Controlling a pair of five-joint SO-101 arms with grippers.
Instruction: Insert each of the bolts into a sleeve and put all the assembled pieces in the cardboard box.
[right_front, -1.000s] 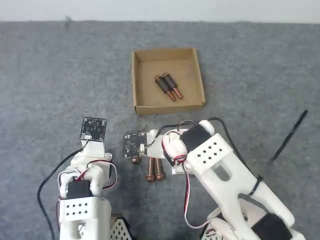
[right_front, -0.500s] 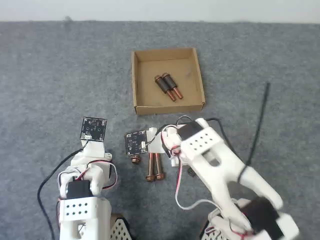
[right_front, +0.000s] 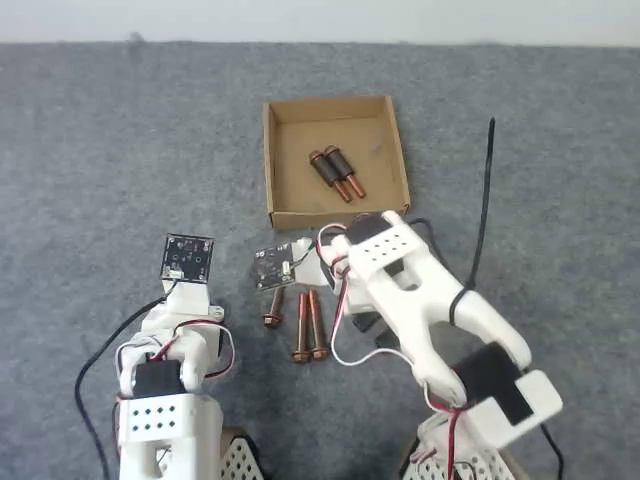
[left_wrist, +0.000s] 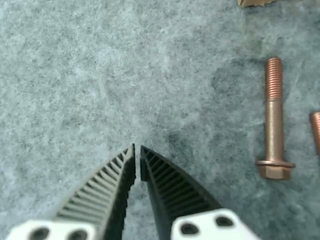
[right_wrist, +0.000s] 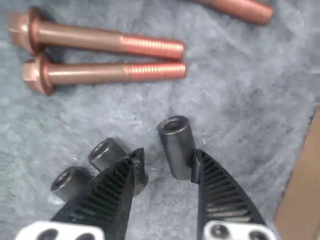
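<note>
Black sleeve (right_wrist: 176, 145) stands between our right gripper's (right_wrist: 167, 156) open jaws, poised for grasping; left gripper's (left_wrist: 138, 151) jaws sit closed.

Left pincer (left_wrist: 137, 149) closed tip to tip, pointing downward; right pincer (right_wrist: 168, 155) spread apart, also tilted downward, farther forward.

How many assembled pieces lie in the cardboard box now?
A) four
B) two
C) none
B: two assembled pieces lie side by side on the floor of the cardboard box.
</note>
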